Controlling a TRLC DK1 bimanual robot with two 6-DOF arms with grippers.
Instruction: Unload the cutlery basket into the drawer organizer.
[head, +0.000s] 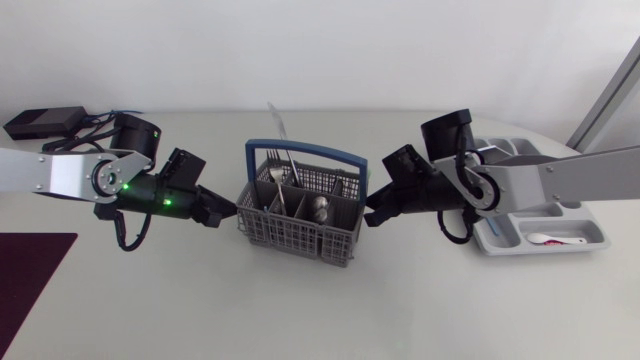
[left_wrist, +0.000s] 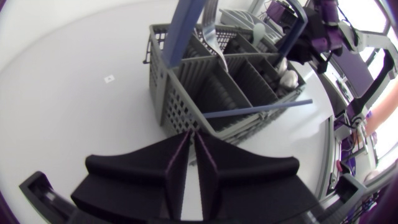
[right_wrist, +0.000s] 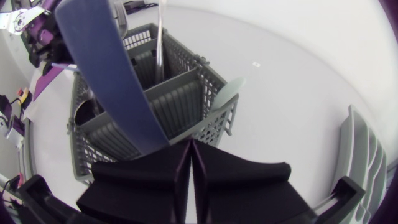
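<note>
The grey cutlery basket (head: 300, 220) with a blue handle (head: 305, 155) stands mid-table. It holds a tall fork (head: 281, 130) and spoons (head: 318, 207). My left gripper (head: 230, 210) is at its left wall, fingers nearly together and holding nothing. In the left wrist view the fork (left_wrist: 211, 34) rises ahead of the gripper (left_wrist: 193, 138). At the basket's right wall, my right gripper (head: 370, 214) is shut, its tips (right_wrist: 189, 144) against the rim. A spoon bowl (right_wrist: 227, 93) pokes over that rim. The white drawer organizer (head: 560, 215) lies at the right, behind my right arm, with a white spoon (head: 555, 239) in it.
A black box with cables (head: 40, 122) sits at the back left. A dark mat (head: 30, 280) covers the front left corner. Bare white table lies in front of the basket and the arms.
</note>
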